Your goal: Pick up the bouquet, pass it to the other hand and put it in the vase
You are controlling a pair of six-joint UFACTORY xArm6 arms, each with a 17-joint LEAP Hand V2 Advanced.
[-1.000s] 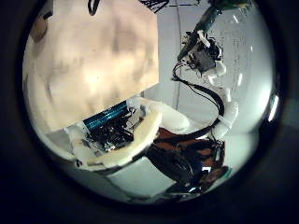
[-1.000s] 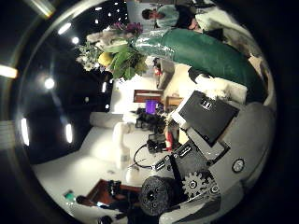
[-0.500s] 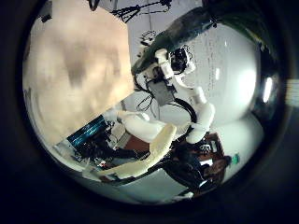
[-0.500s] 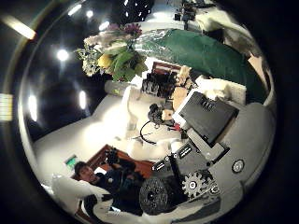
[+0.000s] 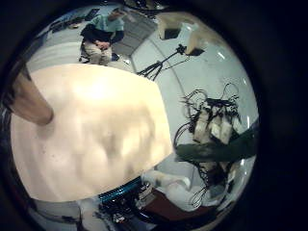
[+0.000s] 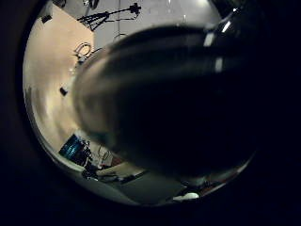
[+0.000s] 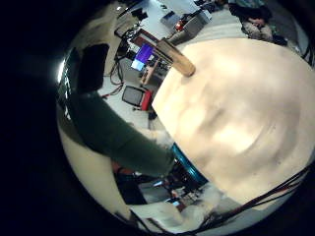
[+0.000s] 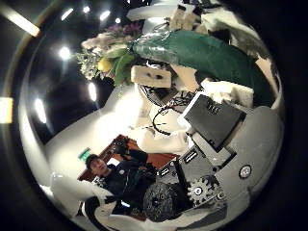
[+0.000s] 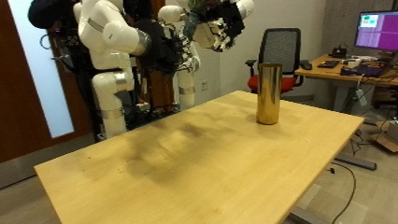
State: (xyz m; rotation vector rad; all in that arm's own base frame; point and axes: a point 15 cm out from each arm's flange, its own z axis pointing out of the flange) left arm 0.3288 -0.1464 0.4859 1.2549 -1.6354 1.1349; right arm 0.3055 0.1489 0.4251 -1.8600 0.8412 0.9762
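Bouquet (image 8: 120, 50), green-wrapped, is held aloft well above the table (image 9: 187, 177); right hand (image 8: 207, 144) has its fingers curled round the wrap. Outside view: flowers lost among dark arm parts. Left hand (image 9: 224, 23) near it, fingers unclear. Gold vase (image 9: 267, 93) stands upright on the table's far end.

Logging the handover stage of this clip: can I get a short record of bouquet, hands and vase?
bouquet: in the air, well above the table
right hand: fingers curled round the bouquet's wrap
left hand: close beside the wrap, grip not visible
vase: upright on the table, no bouquet in it
stage: at the handover, placing not yet done
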